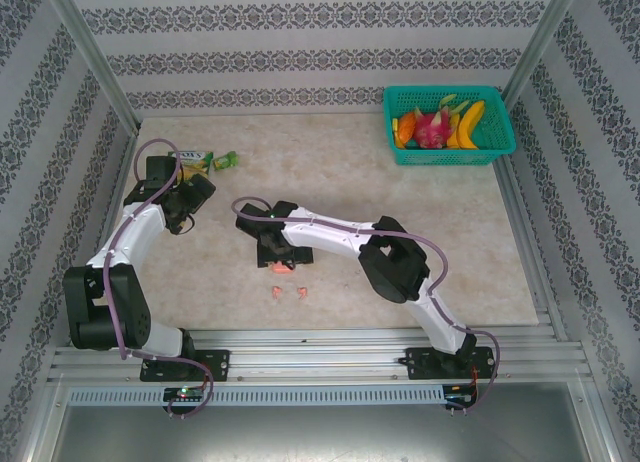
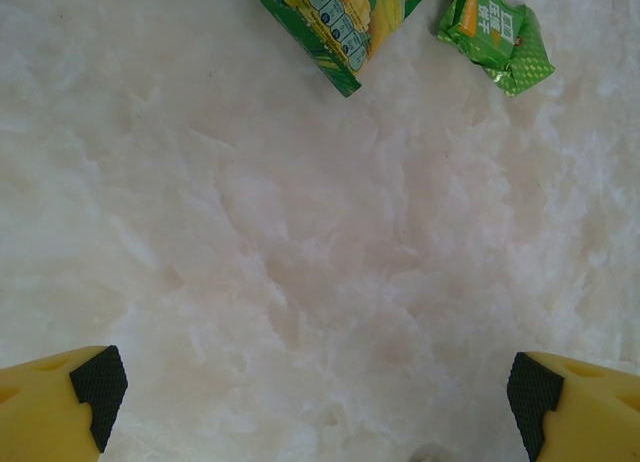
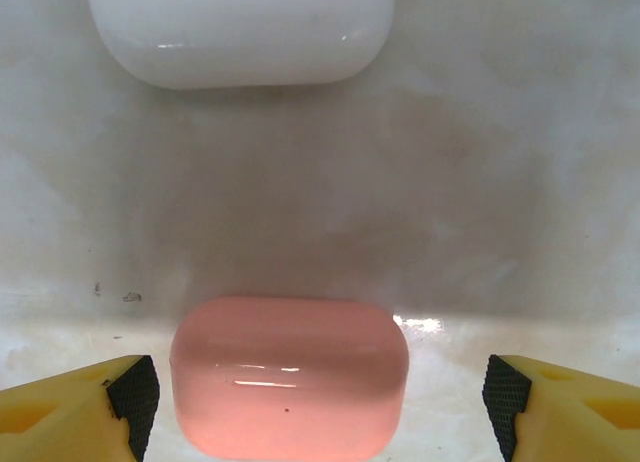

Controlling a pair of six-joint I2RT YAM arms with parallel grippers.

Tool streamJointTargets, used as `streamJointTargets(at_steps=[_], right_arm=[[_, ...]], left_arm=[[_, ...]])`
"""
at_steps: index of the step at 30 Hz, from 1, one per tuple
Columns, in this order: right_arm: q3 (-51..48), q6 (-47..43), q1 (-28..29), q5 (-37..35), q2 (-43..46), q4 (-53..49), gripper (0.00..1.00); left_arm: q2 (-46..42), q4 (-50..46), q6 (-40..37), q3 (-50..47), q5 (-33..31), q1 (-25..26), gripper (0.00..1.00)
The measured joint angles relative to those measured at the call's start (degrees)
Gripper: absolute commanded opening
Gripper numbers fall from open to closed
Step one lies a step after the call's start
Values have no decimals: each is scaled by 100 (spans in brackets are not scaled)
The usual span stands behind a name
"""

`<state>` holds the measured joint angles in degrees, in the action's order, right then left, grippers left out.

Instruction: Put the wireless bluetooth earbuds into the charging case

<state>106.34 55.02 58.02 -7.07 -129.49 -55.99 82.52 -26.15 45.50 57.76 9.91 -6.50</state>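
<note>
A salmon-pink charging case (image 3: pixel 290 377) lies on the table as a smooth closed pebble. My right gripper (image 3: pixel 320 402) is open around it, one finger on each side with a gap to the case. A white charging case (image 3: pixel 240 32) lies just beyond it. In the top view the right gripper (image 1: pixel 278 254) hangs over the pink case (image 1: pixel 281 268) at the table's middle left. Two salmon-pink earbuds (image 1: pixel 272 295) (image 1: pixel 300 294) lie loose just in front of it. My left gripper (image 2: pixel 315 382) is open over bare table at the far left (image 1: pixel 192 200).
Two green snack packets (image 2: pixel 340 22) (image 2: pixel 495 32) lie just beyond the left gripper, at the table's back left (image 1: pixel 205 162). A teal basket (image 1: pixel 495 154) of fruit stands at the back right. Metal frame rails (image 1: pixel 330 344) border the table.
</note>
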Motion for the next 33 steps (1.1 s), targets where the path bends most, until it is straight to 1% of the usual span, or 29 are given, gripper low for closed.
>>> streamJointTargets(at_steps=[15,23,33], right_arm=[[17,146,9,48,-227,-59,84],[55,190,114,114,-236,-57,84],[55,232,114,153,-243,-55,83]], left_arm=[[4,0,0,0,22,-37,100],[4,0,-2,0,22,-37,100],[4,0,0,0,22,-37,100]])
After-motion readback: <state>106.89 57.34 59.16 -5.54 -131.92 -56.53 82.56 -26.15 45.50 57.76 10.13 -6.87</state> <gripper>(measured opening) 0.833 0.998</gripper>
